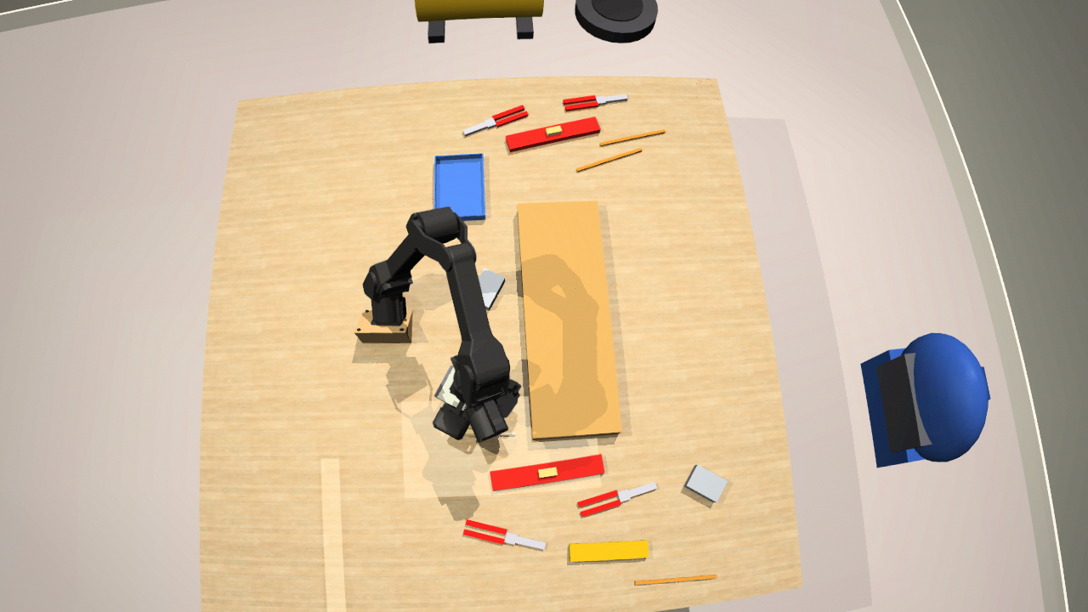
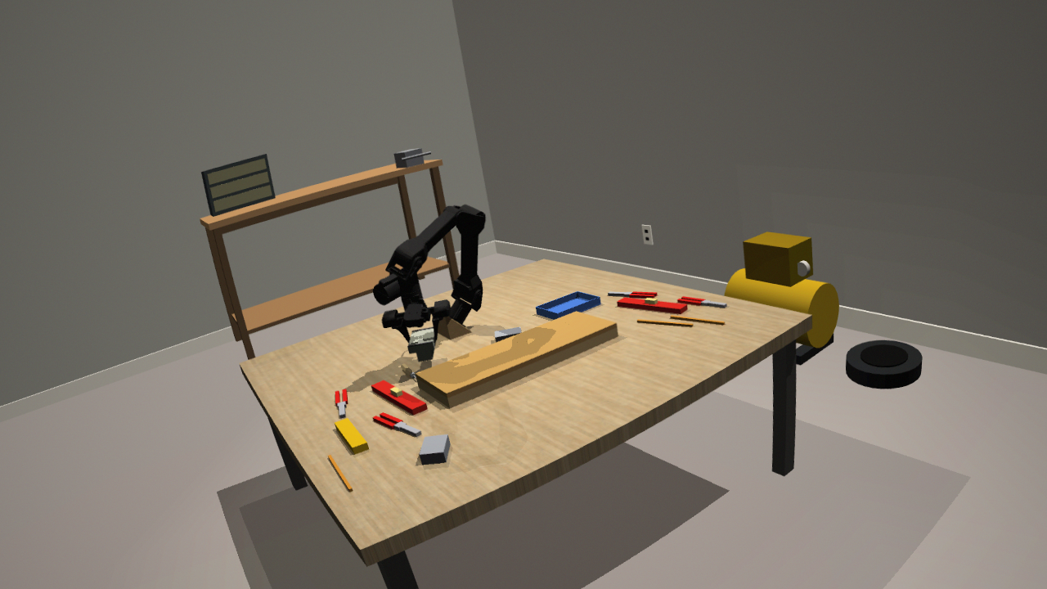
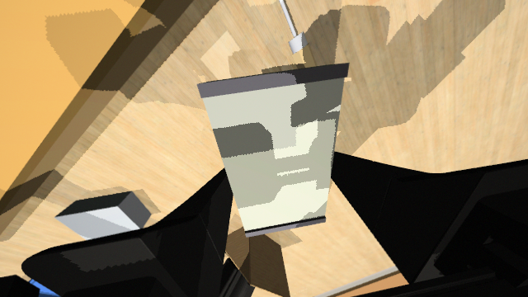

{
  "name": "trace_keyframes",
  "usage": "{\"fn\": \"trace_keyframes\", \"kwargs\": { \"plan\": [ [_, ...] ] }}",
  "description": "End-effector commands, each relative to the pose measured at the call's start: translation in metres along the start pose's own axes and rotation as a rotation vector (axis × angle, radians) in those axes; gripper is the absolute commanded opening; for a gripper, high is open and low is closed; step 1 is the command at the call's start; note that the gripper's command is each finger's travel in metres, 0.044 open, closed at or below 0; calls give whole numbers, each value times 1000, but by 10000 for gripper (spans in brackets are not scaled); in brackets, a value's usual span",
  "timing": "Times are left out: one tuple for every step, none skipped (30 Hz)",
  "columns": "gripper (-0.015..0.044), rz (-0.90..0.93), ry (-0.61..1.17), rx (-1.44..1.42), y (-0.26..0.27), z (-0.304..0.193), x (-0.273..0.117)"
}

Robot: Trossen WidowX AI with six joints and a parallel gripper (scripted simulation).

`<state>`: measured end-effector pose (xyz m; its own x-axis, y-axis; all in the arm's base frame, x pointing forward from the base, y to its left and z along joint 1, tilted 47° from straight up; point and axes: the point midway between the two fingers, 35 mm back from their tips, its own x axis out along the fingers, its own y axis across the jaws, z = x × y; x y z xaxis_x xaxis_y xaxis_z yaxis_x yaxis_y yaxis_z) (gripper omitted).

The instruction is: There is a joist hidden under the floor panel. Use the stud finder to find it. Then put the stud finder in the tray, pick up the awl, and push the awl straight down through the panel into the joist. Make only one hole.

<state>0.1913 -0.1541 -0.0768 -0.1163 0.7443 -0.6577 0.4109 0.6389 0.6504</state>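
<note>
1. Wrist view, centre: the gripper (image 1: pixel 470 416) (image 2: pixel 421 334) (image 3: pixel 277 162) is clamped on the stud finder (image 1: pixel 448 389) (image 2: pixel 422 343) (image 3: pixel 272 144). Its fingers stand wide apart, one at each side of the block. The block's pale face is crossed by shadow patches.
2. Wrist view, upper centre: the awl (image 1: pixel 507 434) (image 2: pixel 411 375) (image 3: pixel 298 43) lies beyond the stud finder, metal shaft and collar visible, handle mostly hidden.
3. Exterior view, lower left: an orange stick (image 1: pixel 675 580) (image 2: pixel 339 472), a yellow bar (image 1: pixel 609 551) (image 2: pixel 351 435) and a grey block (image 1: pixel 705 483) (image 2: pixel 434 448) lie nearest the camera.
4. Exterior view, centre: the floor panel (image 1: pixel 566 243) (image 2: pixel 541 343) (image 3: pixel 45 103) lies flat on the table, beside the raised stud finder.
5. Exterior view, right of centre: the blue tray (image 1: pixel 459 186) (image 2: pixel 568 303) (image 3: pixel 42 289) rests beyond the panel; the stud finder is outside it.
6. Exterior view, right edge: a yellow tank unit (image 1: pixel 478 8) (image 2: pixel 779 298) stands on the floor beyond the table, near a black ring-shaped object (image 1: pixel 617 29) (image 2: pixel 883 377).
</note>
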Motion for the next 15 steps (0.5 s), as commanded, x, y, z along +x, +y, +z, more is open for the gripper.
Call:
{"fn": "trace_keyframes", "kwargs": {
  "plan": [
    [0,-13,-13,-10,-4,3,-4],
    [0,-13,-13,-10,-4,3,-4],
    [0,-14,-12,-9,-4,3,-4],
    [0,-16,-12,-9,-4,3,-4],
    [0,-20,-11,-9,-3,3,-4],
    [0,-26,-10,-8,-3,3,-4],
    [0,-32,-9,-8,-3,3,-4],
    [0,-39,-8,-7,-3,3,-4],
    [0,-47,-7,-6,-2,3,-3],
    [0,-55,-6,-5,-2,3,-3],
    [0,-63,-5,-4,-2,3,-3],
    [0,-71,-4,-3,-1,3,-3],
    [0,-79,-3,-3,-1,2,-3],
    [0,-88,-2,-2,-1,2,-2],
    [0,-96,-2,-1,0,2,-2]
  ]
}}
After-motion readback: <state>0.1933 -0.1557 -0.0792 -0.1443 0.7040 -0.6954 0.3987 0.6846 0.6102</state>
